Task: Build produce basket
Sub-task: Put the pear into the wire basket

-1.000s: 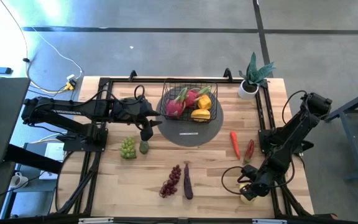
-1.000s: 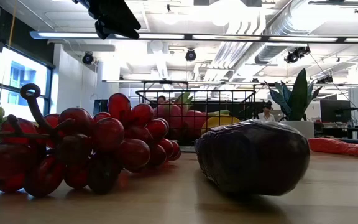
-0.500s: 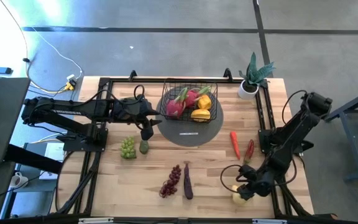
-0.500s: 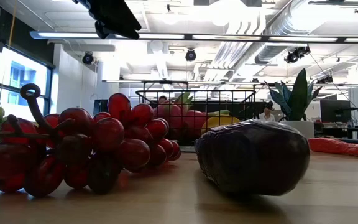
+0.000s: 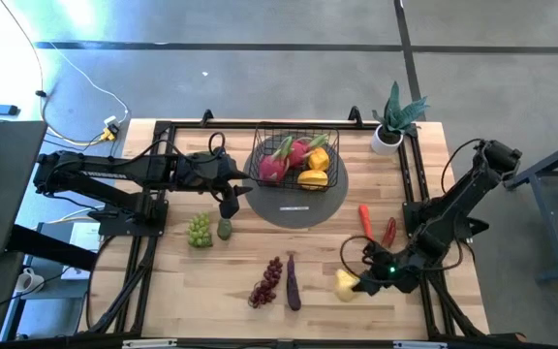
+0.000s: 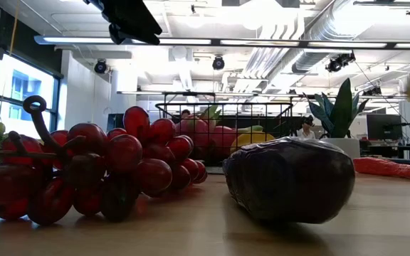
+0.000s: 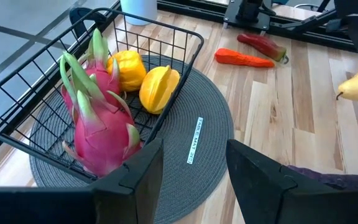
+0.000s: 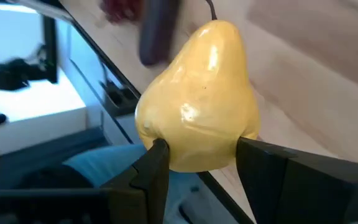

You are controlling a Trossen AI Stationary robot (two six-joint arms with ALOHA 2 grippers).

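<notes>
The basket (image 5: 294, 163) stands on a round grey mat (image 5: 298, 206) at the far middle of the table (image 5: 182, 281), and it is only partly filled: a pink dragon fruit (image 5: 273, 165) lies in it with a second pinkish fruit behind and two yellow-orange fruits (image 5: 313, 170) along its right side. The left wrist view shows the same load through the wire mesh, leaving room in the basket's near half. The rest of the produce is outside it. A yellow pear (image 5: 346, 283) is clamped between the fingers of the right gripper (image 5: 358, 283), lifted off the wood near the front right of the table; the right wrist view shows both dark fingers pressed against its wide lower body, stem pointing away. Still lying on the table are the green grapes (image 5: 199, 231) with a small green fruit (image 5: 225, 229) just beside them, the red grapes (image 5: 267, 281), the purple eggplant (image 5: 293, 282) next to those, and an orange carrot and a red chili (image 5: 365, 224) to the right of the mat. The left gripper (image 5: 229, 206) hovers just left of the basket with its fingers parted and nothing between them. By my judgement the job is under half done: the pear needs carrying to the basket, and six items wait after it.
</notes>
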